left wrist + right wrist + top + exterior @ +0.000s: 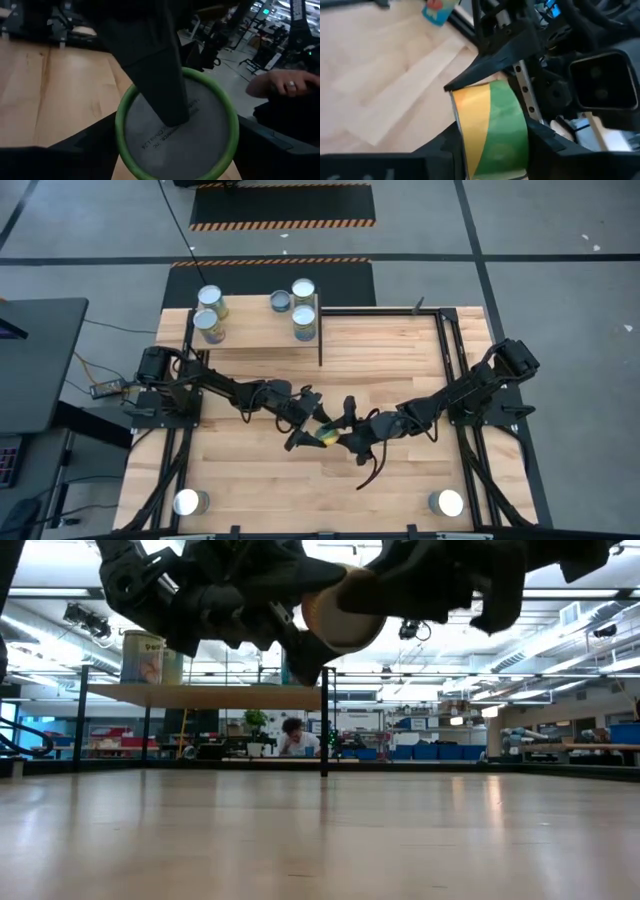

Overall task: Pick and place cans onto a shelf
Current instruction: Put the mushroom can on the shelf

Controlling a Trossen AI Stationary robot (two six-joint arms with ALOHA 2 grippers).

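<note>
- One can point(327, 436) hangs in the air over the middle of the table point(400, 350), caught between both arms at once, well clear of the wood in the low view.
- Left end effector point(316, 420) meets it from the left side; in the left wrist view one finger point(160, 75) lies across the grey round end of the can point(177, 127), and the tin's side wall sits between this pair.
- Right end effector point(345, 438) comes from the right; the right wrist view shows the yellow-and-green label of the can point(492, 127) between its two dark fingers, so it pinches the flat ends.
- Long axis: the can lies tipped on its side, roughly level, its round end point(343, 608) facing the low camera rather than pointing up.
- Bearing for the next move: the shelf point(255, 330) stands at the far-left part of the table, beyond the left arm's base side; the left arm is the nearer to it, but, as I judge it, this looks like a hand-over in which the left must let go before the right carries on.
- The can will need turning upright before it is set down.
- Count of cans: five on the shelf, two at its left end, one smaller-looking near the middle, two stacked in line at the right.
- Two more stand on the table, one at each near corner: left point(187, 502) and right point(449, 503).
- With the held one, eight cans in all; one shelf; two arms.
- A person's hand point(285, 85) shows beyond the table in the left wrist view, apart from the robot.
</note>
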